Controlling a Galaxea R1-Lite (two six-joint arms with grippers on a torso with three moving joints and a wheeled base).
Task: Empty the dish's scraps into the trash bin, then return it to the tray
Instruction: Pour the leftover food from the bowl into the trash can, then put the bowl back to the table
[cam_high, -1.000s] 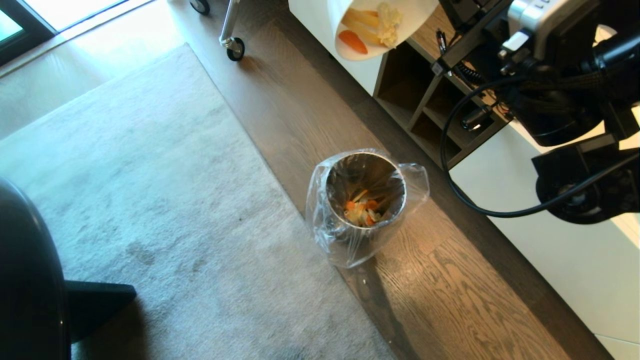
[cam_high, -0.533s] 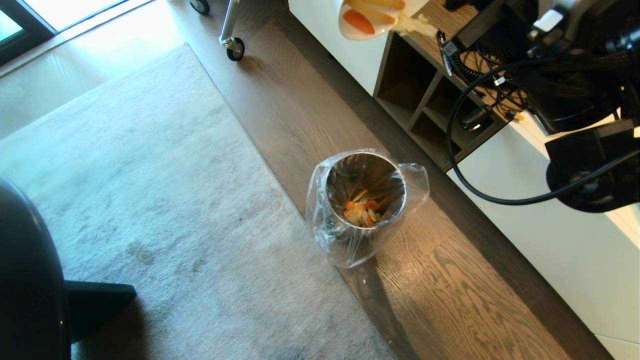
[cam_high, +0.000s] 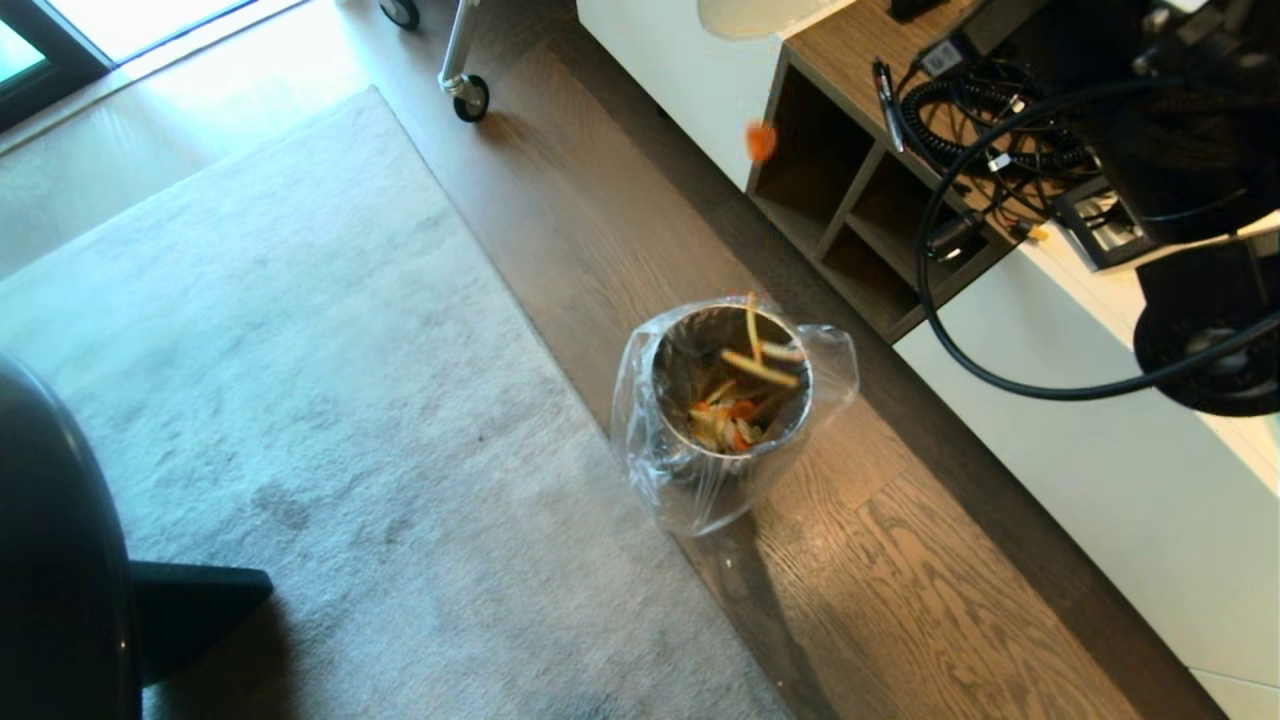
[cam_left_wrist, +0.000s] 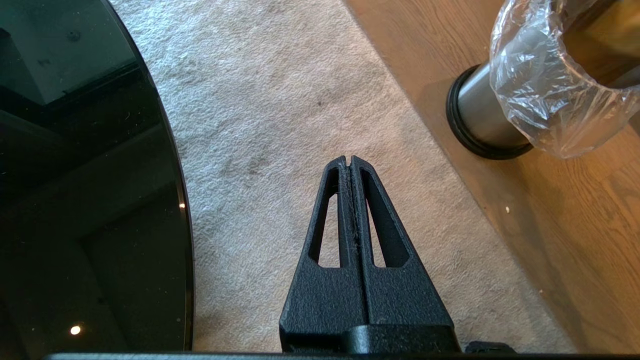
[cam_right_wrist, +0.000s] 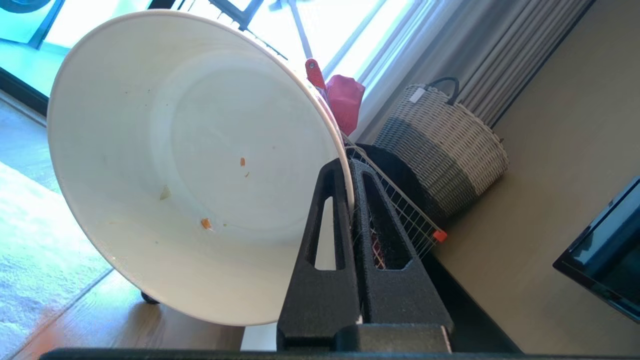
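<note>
**Scraps tumble from tipped bowl into steel bin**

At the far left of the head view, around nine o'clock, the dark curved edge of a round black table (cam_high: 50, 540) overlaps a pale grey rug (cam_high: 280, 330). The left gripper (cam_left_wrist: 349, 161) hangs over that rug beside the table, its two black fingers pressed flat together on nothing, with the bin's dark base near it at about two o'clock in its own camera.

Near the centre of the head view the trash bin (cam_high: 730, 395) stands upright on the wood floor (cam_high: 900, 590), just off the rug's edge, its clear bag liner (cam_high: 700, 500) folded down over the rim. Orange and pale pieces lie in its bottom. Pale yellow sticks (cam_high: 760, 365) are caught in mid-air at its mouth, and one orange chunk (cam_high: 761, 141) is in flight higher up, toward twelve o'clock from the bin, in front of the open wooden cubbies of a white cabinet (cam_high: 1080, 480).

At the top edge, twelve to one o'clock, only the lower rim of the dish (cam_high: 745, 18) shows. The right wrist camera shows the dish tipped on edge, nearly bare but for a few small flecks, with the right gripper (cam_right_wrist: 350, 172) pinching its rim between closed fingers. A woven basket (cam_right_wrist: 440, 150) stands beyond by the wall. The tray is not in view.
</note>
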